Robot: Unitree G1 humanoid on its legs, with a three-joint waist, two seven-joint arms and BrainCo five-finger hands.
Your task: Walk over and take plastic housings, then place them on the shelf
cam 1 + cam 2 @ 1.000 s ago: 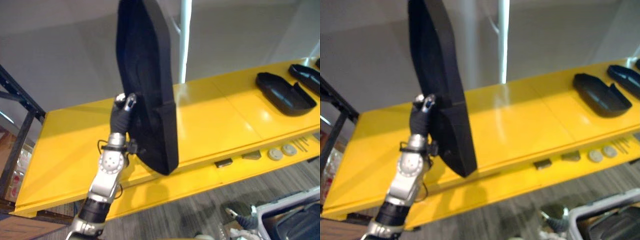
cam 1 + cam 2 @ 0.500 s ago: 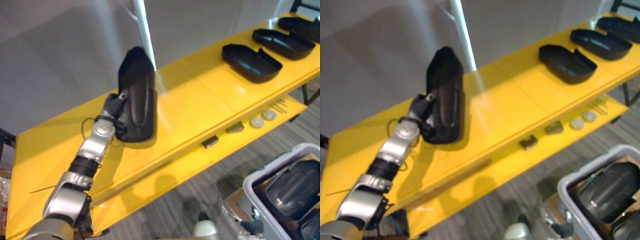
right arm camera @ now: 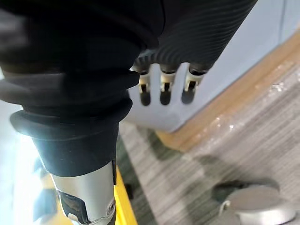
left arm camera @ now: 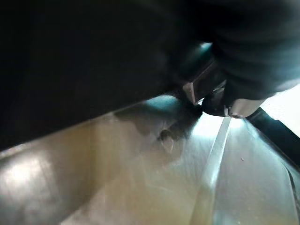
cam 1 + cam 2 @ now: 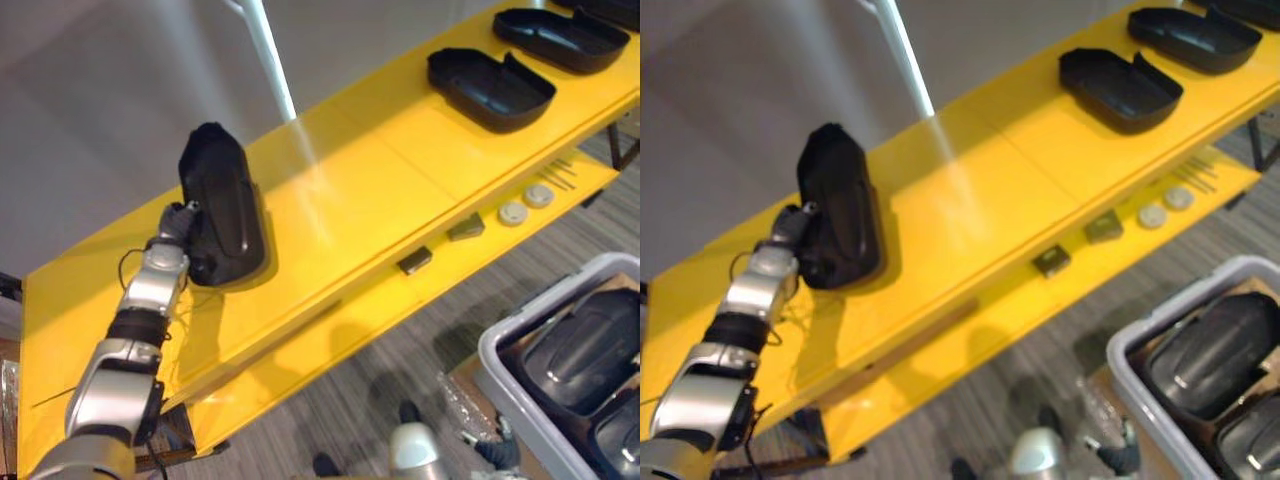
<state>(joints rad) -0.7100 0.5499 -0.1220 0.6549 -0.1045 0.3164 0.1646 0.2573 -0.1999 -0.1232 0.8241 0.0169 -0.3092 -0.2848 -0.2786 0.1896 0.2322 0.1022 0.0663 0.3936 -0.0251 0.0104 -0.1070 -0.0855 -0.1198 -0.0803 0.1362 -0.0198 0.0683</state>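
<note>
The black housing (image 5: 222,215) has come down from upright in the air and now lies on the yellow shelf (image 5: 400,190) near its left end. The left hand (image 5: 180,220) sits against the housing's edge (whether it grips, I cannot tell). The right hand (image 3: 162,84) hangs relaxed and empty.

The shelf (image 5: 400,170) is glossy bright yellow on both levels. The housing (image 5: 222,205) at 9 o'clock is plain matt black, like the further housings (image 5: 490,88) at 1 o'clock. The left robot hand (image 5: 178,225) is dark; the right robot hand (image 3: 197,28) has a black ribbed cover. At 4 o'clock a pale grey bin (image 5: 515,405) holds dark grey shells (image 5: 580,355). The floor (image 5: 400,370) is grey, finely streaked carpet. The wall (image 5: 100,90) is flat grey with a white strip (image 5: 268,55).
</note>
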